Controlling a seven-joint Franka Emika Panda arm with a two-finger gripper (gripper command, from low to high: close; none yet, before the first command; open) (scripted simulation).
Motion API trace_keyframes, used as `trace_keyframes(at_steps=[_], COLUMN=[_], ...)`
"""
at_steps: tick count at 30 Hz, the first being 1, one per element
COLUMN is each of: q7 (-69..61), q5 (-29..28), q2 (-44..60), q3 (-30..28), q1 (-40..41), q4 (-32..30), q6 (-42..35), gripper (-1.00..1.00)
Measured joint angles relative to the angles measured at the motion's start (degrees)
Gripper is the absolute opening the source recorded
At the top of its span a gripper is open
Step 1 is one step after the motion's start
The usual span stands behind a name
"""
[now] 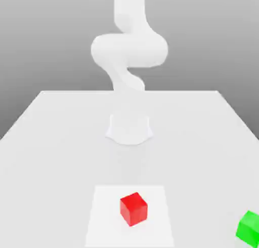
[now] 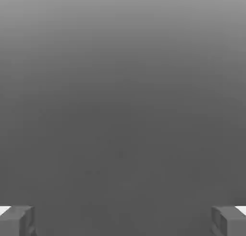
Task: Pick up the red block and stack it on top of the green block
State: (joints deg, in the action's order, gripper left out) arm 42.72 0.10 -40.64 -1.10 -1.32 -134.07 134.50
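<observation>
Tabletop point(image 1: 60, 141), plain and white, is seen in the exterior view stretching from the near edge back to a far edge set against a grey background. The white arm point(image 1: 129, 50) is seen rising from a round base point(image 1: 129, 128) placed on the table toward the far side, roughly midway between the exterior view's left and right; above the base the arm is bent into a bulky curve and is cut off by the upper edge of the view.

The red block point(image 1: 133, 209) is found on the near part of the table, resting on a paler square patch point(image 1: 106, 216) of the surface. It is turned so that one vertical edge faces the camera, and it sits almost directly in line with the arm's base, well apart from it. The green block point(image 1: 249, 228) is placed at the near corner on the exterior view's right, partly cut off by the frame edge. The two blocks are well apart, and nothing rests on either one.

In the hand view, the gripper point(image 2: 123, 221) is shown released: its two grey fingertips point(image 2: 17, 220) are spread wide, one at each side of the picture, with nothing held between them. Beyond them a smooth grey gradient is seen.
</observation>
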Motion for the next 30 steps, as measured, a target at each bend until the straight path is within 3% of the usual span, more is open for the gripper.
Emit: trace_keyframes(at_steps=[20, 26, 27, 30], q7=[-25.6, -29.1, -29.4, -29.4], q5=[1.4, 3.8, 4.3, 4.3], q2=[41.9, 54.3, 56.3, 56.3], q3=[-5.0, -3.0, -2.4, -2.4], q1=[-6.6, -5.1, -4.6, -4.6], q4=[-18.4, -18.3, -18.0, -18.0], q6=[21.9, 31.5, 33.2, 33.2], gripper=[0.0, 0.0, -1.0, -1.0])
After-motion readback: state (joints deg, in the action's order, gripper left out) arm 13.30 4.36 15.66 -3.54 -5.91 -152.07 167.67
